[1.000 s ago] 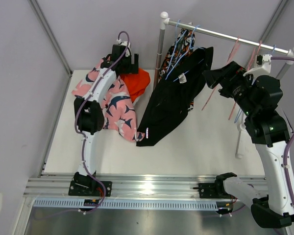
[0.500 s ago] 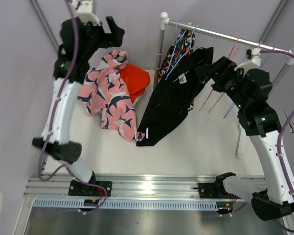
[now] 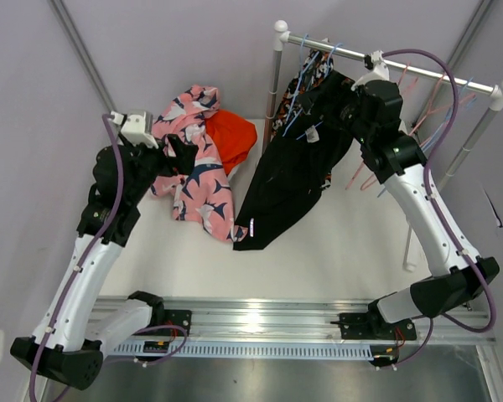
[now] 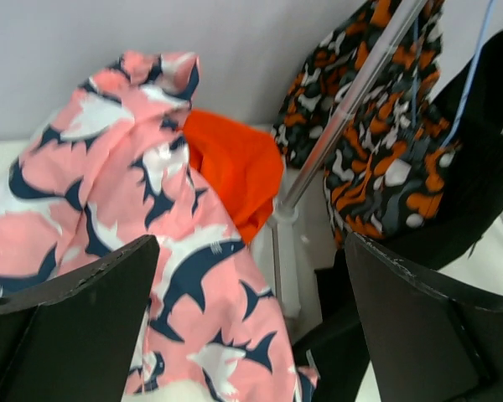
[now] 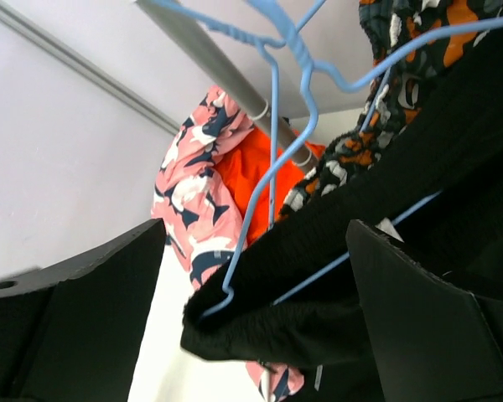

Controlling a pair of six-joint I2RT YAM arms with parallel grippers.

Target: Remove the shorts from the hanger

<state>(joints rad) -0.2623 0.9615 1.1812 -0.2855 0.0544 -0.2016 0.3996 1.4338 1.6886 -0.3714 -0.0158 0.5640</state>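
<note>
Table (image 3: 344,243) white and flat, closed in by pale walls (image 3: 193,42) with a grey frame bar running up each back corner. At the back a rail (image 3: 465,80) stands on a post (image 3: 274,84). Left gripper (image 4: 251,335) is spread fully and holds nothing. Pink shorts (image 3: 197,180) lie crumpled on the table under and ahead of its jaws, with orange-red shorts (image 3: 235,138) just beyond them, touching, and the post ahead to the right. Blotch shorts (image 4: 377,159) hang past the post. Right gripper (image 5: 251,310) is also wide, not clamped. A thick fold of the black shorts (image 3: 285,180) lies across the gap between its fingers, contact unclear, and a blue hanger (image 5: 272,142) carrying that fold rises ahead to the rail above. A second ago the left gripper was down on the far side of the pink pile. Half a second ago it was raised high toward the back wall, and now it sits lower, pulled back to the near-left of the pile. The right gripper has left the spare hangers (image 3: 443,117) at the rail's right end and moved in against the black shorts. Both piles and the hung shorts lie as before. Bare table runs behind and below the right jaws, out to the near edge. The left jaws have the side wall close on their left and the post fencing off their right.
</note>
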